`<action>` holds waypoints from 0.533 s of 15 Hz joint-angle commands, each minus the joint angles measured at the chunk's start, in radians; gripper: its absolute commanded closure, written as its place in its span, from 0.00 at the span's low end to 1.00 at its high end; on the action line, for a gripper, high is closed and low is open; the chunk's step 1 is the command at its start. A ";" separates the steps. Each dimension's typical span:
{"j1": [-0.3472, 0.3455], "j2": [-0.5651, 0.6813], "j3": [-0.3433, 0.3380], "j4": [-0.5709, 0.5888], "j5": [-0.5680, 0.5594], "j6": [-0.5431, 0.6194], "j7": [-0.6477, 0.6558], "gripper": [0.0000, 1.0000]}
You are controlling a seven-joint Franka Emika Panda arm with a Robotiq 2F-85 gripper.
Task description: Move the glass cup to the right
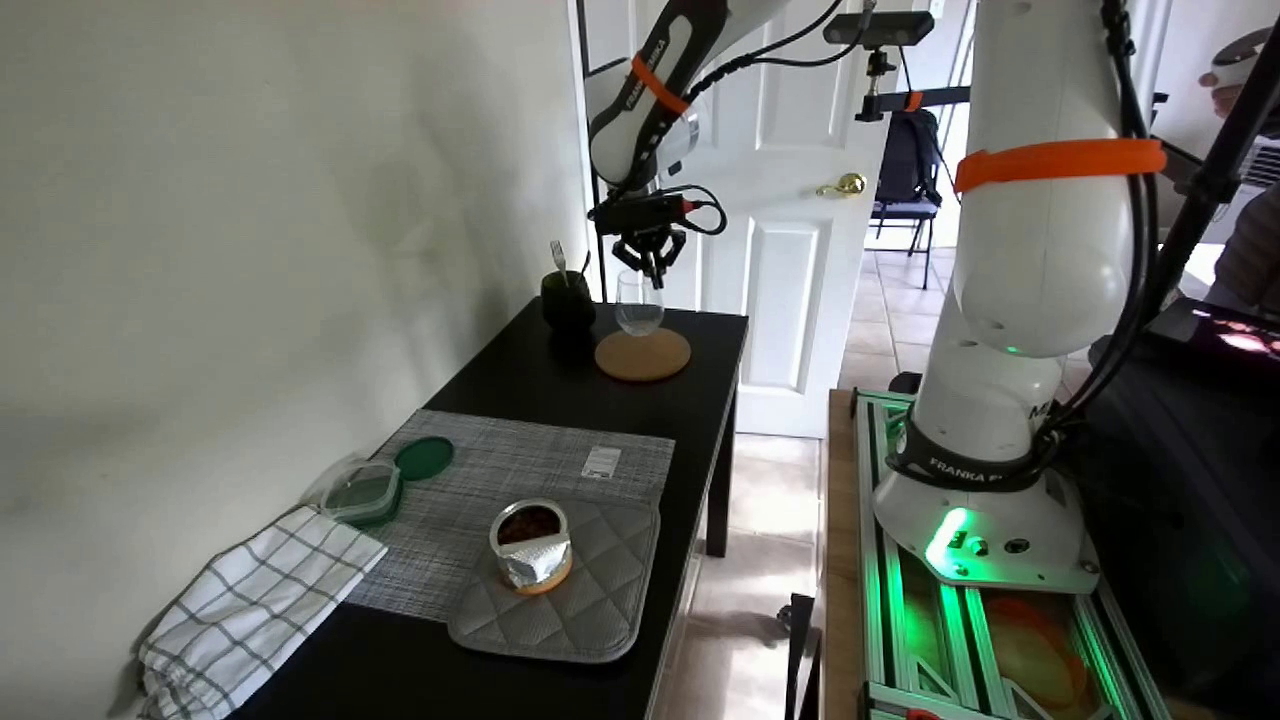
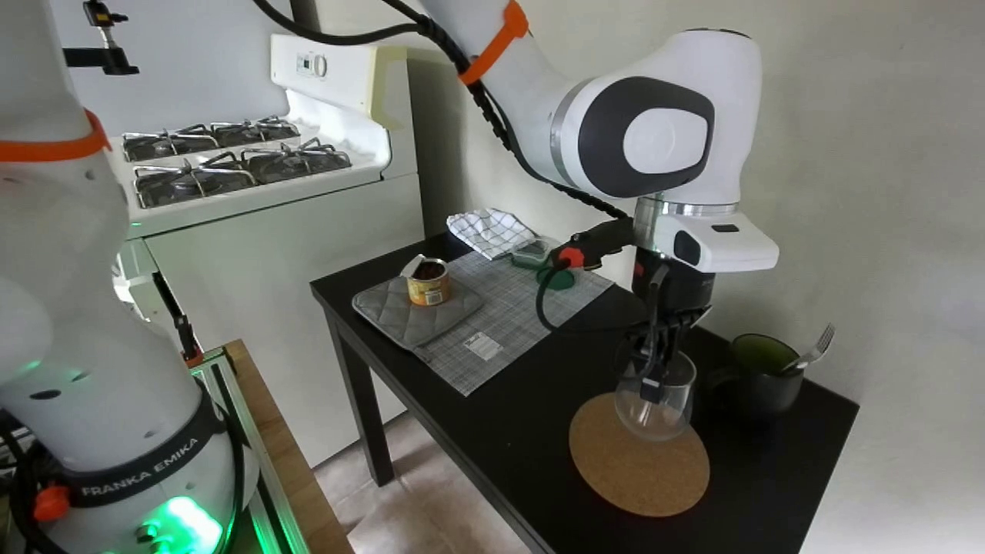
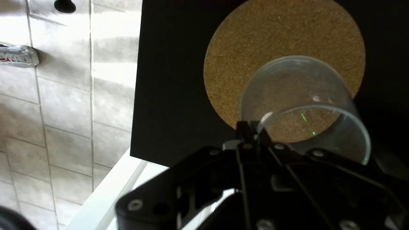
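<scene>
The glass cup is a clear tumbler, seen in both exterior views and in the wrist view. It is over the round cork disc at the far end of the black table. My gripper points down at the cup. In the wrist view the fingertips are close together with the cup's wall between them, near the rim. The cup looks slightly tilted in the wrist view. I cannot tell whether its base touches the disc.
A dark mug with a fork stands close beside the cup, near the wall. A grey placemat holds an opened can, a quilted pad, a green lid and a container. A checked cloth lies beyond.
</scene>
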 commanded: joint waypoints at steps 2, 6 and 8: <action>0.005 0.002 -0.004 -0.013 -0.011 0.009 0.011 0.99; 0.006 0.001 -0.007 -0.033 -0.018 0.021 0.015 0.99; 0.006 -0.001 -0.010 -0.049 -0.028 0.040 0.020 0.99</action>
